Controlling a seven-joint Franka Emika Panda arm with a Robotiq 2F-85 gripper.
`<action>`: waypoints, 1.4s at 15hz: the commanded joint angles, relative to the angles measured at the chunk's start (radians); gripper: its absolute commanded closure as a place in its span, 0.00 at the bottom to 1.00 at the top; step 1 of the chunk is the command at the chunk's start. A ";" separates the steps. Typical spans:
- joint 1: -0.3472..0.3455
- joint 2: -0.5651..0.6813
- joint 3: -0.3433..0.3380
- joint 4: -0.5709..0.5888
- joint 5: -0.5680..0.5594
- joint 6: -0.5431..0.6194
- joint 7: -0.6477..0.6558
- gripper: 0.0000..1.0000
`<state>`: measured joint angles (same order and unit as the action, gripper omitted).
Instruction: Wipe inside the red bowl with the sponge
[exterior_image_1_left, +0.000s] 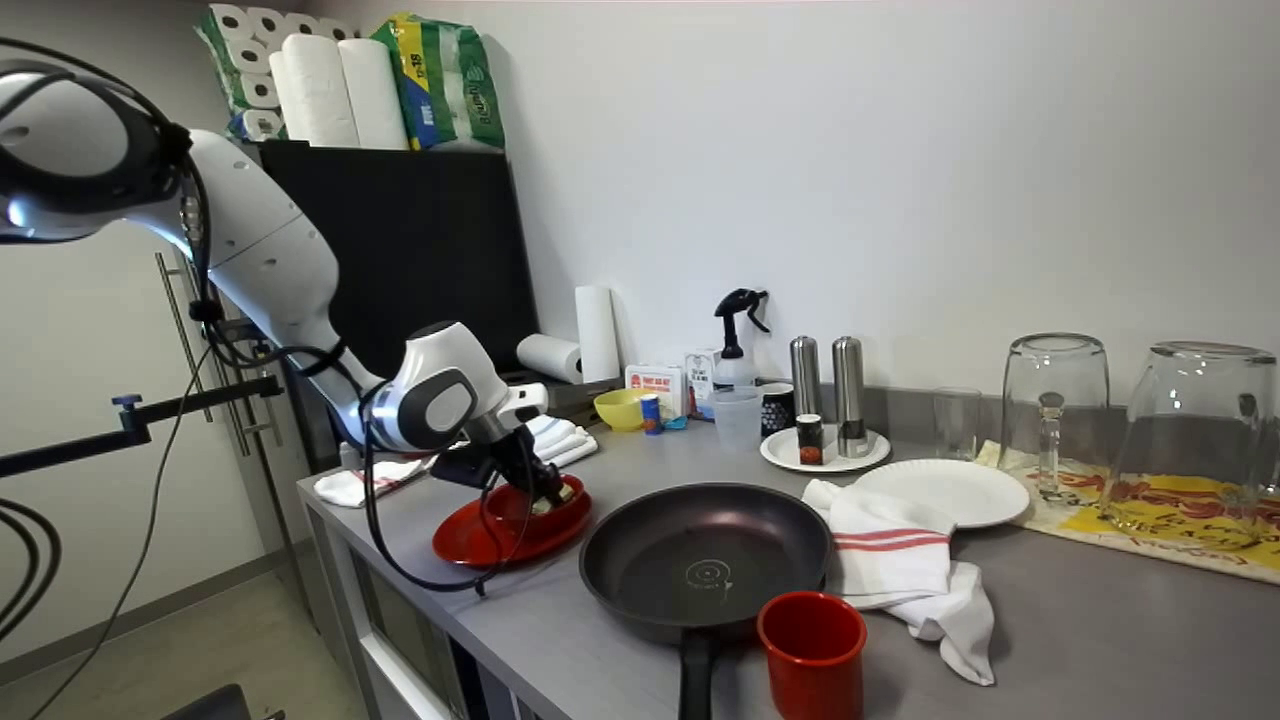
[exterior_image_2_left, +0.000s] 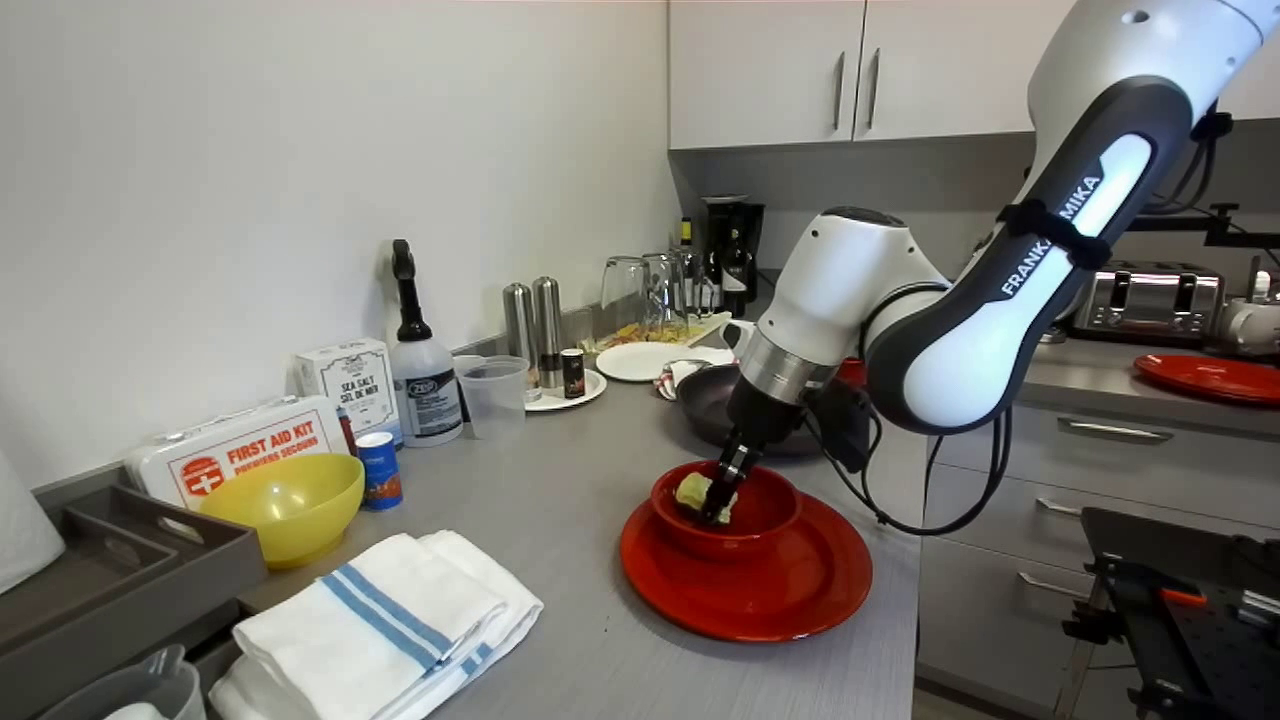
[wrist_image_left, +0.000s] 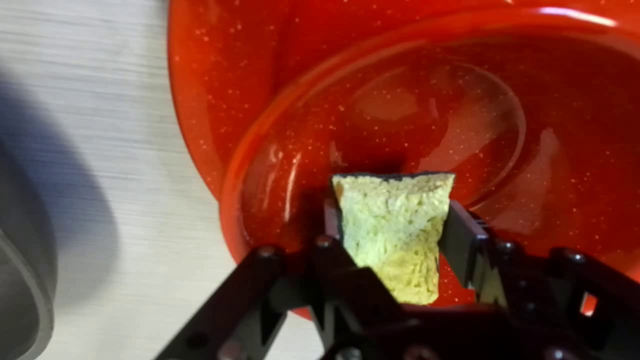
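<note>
Red, round, glossy bowl (exterior_image_2_left: 766, 508) sits open side up and off-centre on a wide, glossy red plate (exterior_image_2_left: 810, 595); whether its base lies flat there cannot be told. Inside the bowl, toward one side, is a yellow-green, blocky, porous sponge (wrist_image_left: 395, 237). A black two-fingered gripper (wrist_image_left: 397, 222) points down into the bowl and clamps the sponge between its fingers, as the wrist view shows. Sponge contact with the inner surface cannot be confirmed from any view.

Step in hand, as judged: the wiping itself, pick-up being complete. How much of the interior is wiped cannot be determined. The next move calls for light downward pressure and a sweep across the floor and around the inner wall, with the grip held firm. Points of concern: the bowl's off-centre seat may let it slide or rock under side load, and the plate may shift with it.

Outward, the plate rests on a grey, wood-grained counter (exterior_image_2_left: 580, 480). A round black frying pan (exterior_image_1_left: 705, 555) lies near the plate, and a tall, cylindrical red cup (exterior_image_1_left: 812, 655) stands just beside the pan, well apart from the bowl.
</note>
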<state>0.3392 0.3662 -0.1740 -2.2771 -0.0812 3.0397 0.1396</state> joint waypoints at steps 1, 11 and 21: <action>0.036 -0.013 -0.021 -0.007 -0.008 -0.002 0.028 0.75; -0.107 -0.032 0.173 0.012 0.035 -0.257 -0.022 0.75; -0.243 -0.031 0.320 0.085 0.206 -0.504 -0.137 0.75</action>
<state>0.1383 0.3343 0.1019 -2.2193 0.0500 2.6286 0.0669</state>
